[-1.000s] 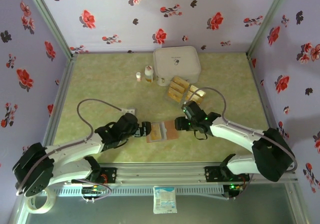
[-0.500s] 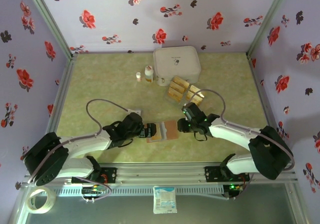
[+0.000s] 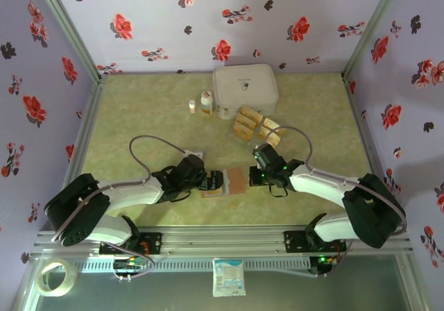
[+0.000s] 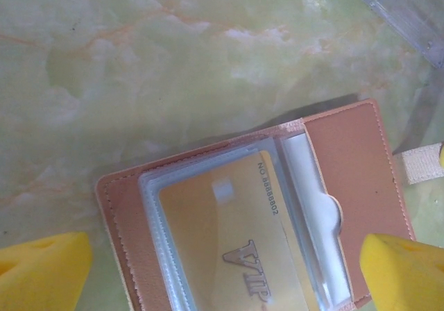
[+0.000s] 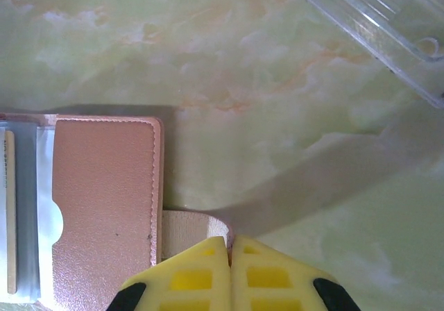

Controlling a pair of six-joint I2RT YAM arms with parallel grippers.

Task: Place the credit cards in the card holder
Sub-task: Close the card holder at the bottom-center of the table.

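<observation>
Since the left arm point(image 3: 139, 193) has slid to the right, seen from above, its wrist now covers part of the holder point(image 3: 236, 180), which lies by the middle of the table's near edge; spare cards point(image 3: 253, 125) lie nearer the far edge. At the left wrist, the left fingers point(image 4: 41, 269) spread wide astride the open holder point(image 4: 347, 158), with one card point(image 4: 222, 248) already sleeved. At the right wrist, the right fingers point(image 5: 201, 273) pinch its strap point(image 5: 187, 224), probably to steady it.

Open tabletop point(image 3: 139, 110) far-left; clear rack point(image 5: 378, 16) and white case point(image 3: 244, 89) behind card holder point(image 3: 234, 180)
</observation>
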